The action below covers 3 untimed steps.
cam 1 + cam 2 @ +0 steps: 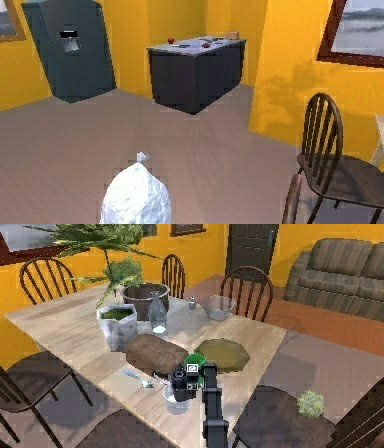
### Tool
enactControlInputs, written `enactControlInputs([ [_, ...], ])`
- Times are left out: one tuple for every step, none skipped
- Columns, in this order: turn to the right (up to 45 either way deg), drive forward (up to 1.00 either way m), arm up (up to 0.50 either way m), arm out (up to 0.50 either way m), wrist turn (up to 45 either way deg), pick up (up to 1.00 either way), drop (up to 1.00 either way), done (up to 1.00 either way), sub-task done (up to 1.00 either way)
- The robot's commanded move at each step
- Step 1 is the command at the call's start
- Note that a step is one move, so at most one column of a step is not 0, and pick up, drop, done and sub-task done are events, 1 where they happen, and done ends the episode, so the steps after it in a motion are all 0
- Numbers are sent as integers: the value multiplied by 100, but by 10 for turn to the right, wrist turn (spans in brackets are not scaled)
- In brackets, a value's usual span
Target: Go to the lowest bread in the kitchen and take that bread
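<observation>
A dark brown, rounded, loaf-like thing (pixel 150 352) lies on the wooden dining table (pixel 70 324) in the arm side view. My gripper (pixel 181 381) stands over the table's near edge just right of it, at the end of the dark arm (pixel 213 419). A green item (pixel 196 365) and a small pale cup (pixel 177 402) sit at or behind the gripper, so I cannot tell whether it holds anything. In the forward view a small pale tan block (pixel 232 35) rests on the far dark counter (pixel 195 75), beside a red thing (pixel 171 40).
On the table stand a leafy plant (pixel 105 244), a brown pot (pixel 146 299), a white planter (pixel 117 324), a bottle (pixel 157 314), a bowl (pixel 222 306) and a brownish plate (pixel 222 354). Chairs ring it. A sofa (pixel 335 269) stands beyond. Ahead are a white bag (pixel 137 198), fridge (pixel 70 50) and chair (pixel 330 160).
</observation>
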Motion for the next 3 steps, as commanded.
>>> enactControlInputs([
  [0, 0, 0, 0, 0, 100, 0, 0, 0],
  [0, 0, 10, 0, 0, 0, 0, 0, 0],
  [0, 0, 0, 0, 0, 0, 0, 100, 0],
])
